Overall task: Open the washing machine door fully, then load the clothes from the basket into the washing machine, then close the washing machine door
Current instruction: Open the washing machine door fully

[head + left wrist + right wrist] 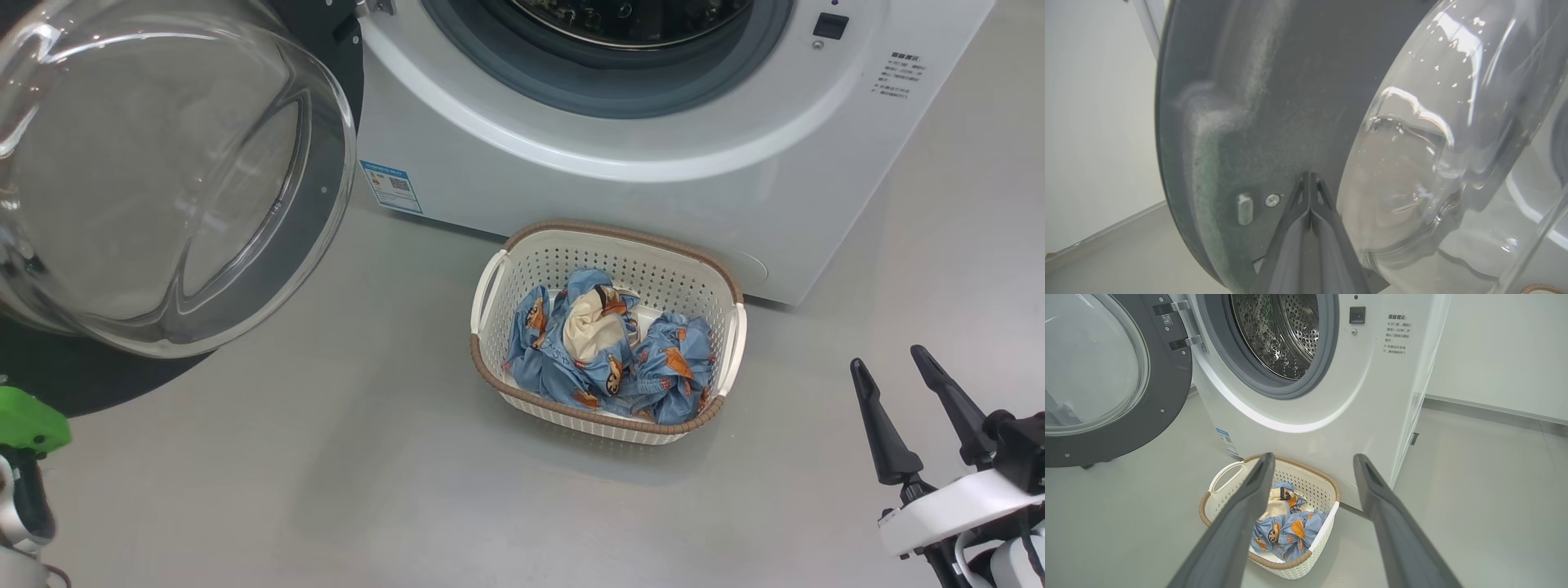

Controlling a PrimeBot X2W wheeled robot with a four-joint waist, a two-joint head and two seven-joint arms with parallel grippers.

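Hanging open, the washing machine door (163,180) is facing the left gripper (1310,179), pressed together; the right gripper (887,358) is hovering spread near the basket (620,233) of clothes (653,359).

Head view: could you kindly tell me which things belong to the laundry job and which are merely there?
Belong to the job:
- washing machine door, swung open
- washing machine, with its steel drum
- basket, on the floor before the machine
- clothes, lying in the basket

Merely there:
- blue label, low on the machine's front
- printed notice, right of the opening
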